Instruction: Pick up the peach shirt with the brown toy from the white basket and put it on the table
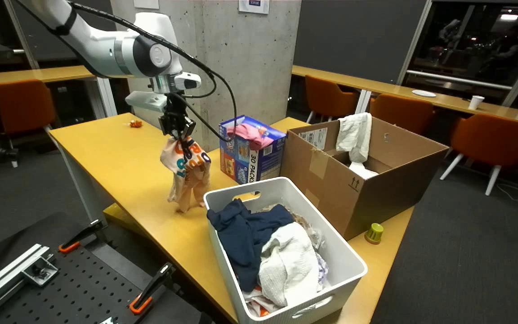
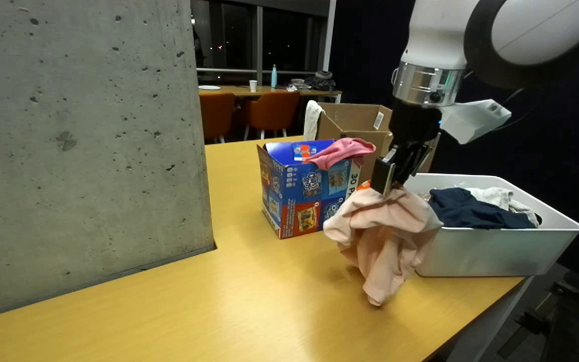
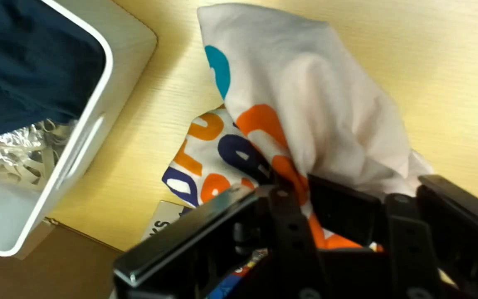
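Note:
The peach shirt [image 1: 190,177] with coloured letters hangs bunched from my gripper [image 1: 181,136] above the yellow table [image 1: 119,148], beside the white basket [image 1: 346,292]. My gripper also shows in an exterior view [image 2: 392,182], with the shirt [image 2: 385,241] below its fingers. I cannot tell whether the shirt's lower end touches the table. In the wrist view, the fingers [image 3: 305,195] pinch an orange-printed fold of the shirt [image 3: 305,91]. The basket [image 3: 127,54] is at its left. No brown toy is made out on the shirt.
The basket holds dark blue [image 1: 250,229] and white [image 1: 290,261] cloths. A blue snack box [image 1: 272,159] with a pink cloth [image 1: 252,135] and a cardboard box [image 1: 326,198] stand behind it. A small orange-brown item [image 1: 136,123] and a green cup [image 1: 374,233] are on the table. A concrete pillar [image 2: 83,151] stands alongside.

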